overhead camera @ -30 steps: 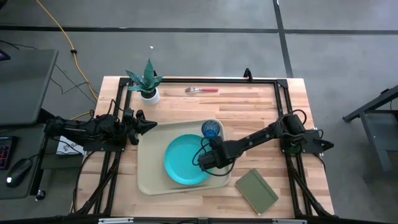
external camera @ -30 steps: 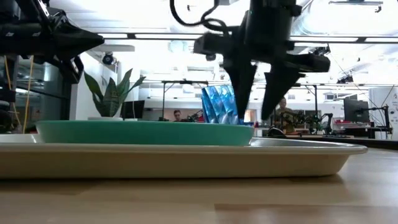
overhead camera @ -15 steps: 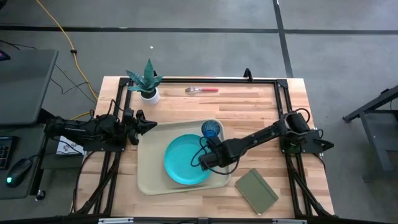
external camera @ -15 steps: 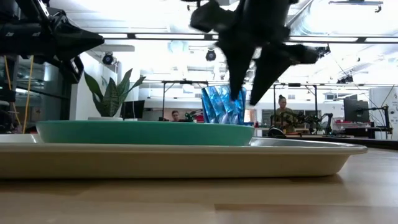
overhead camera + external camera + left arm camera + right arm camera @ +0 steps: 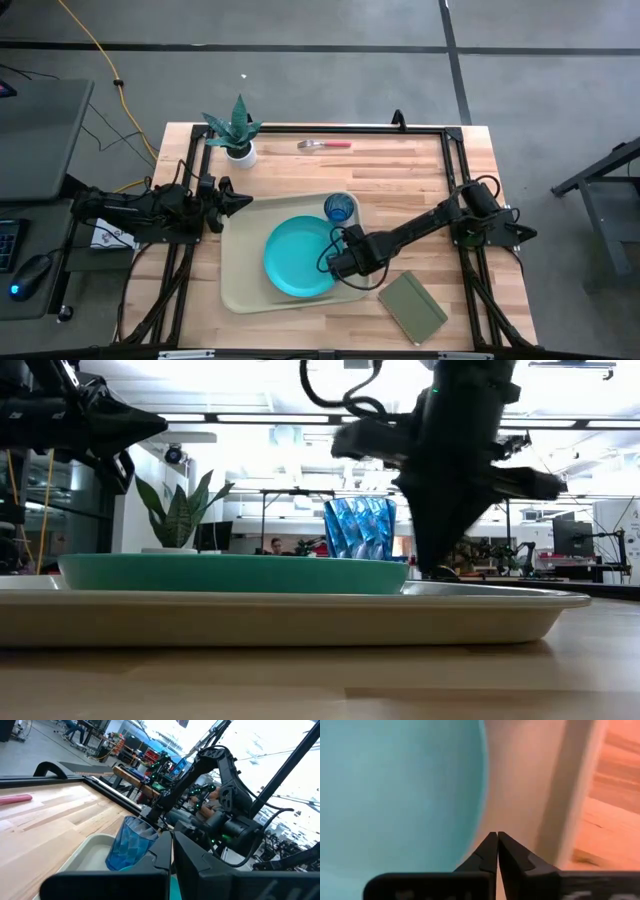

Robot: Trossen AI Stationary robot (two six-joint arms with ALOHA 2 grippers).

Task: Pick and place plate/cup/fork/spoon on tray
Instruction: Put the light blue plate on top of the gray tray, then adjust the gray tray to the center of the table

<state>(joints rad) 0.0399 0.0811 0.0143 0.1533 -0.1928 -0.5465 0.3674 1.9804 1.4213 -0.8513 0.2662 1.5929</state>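
The turquoise plate [image 5: 298,256] lies on the beige tray [image 5: 240,270], and the blue cup [image 5: 339,208] stands upright in the tray's far right corner. On the table by the far edge lies the red-handled fork [image 5: 325,144]. The spoon is out of view. My right gripper [image 5: 340,266] is shut and points down over the tray's floor [image 5: 520,785], just right of the plate's rim [image 5: 481,795], with nothing between its fingers. Above the tray's left edge my left gripper [image 5: 243,202] waits, shut. My right gripper's shut fingertips [image 5: 437,565] point down at the tray's floor beside the plate. The tray's rim hides their ends in the low view, so I cannot tell whether they touch the tray.
A dark green notebook [image 5: 412,306] lies on the table right of the tray's near corner. A potted plant [image 5: 238,130] stands at the far left. Bare wood shows to the right of the tray [image 5: 420,180].
My right gripper has shut on nothing and has shifted a little toward the table's right and near edges, off the plate's right rim, turning as it went. Plate, cup and tray have stayed where they were.
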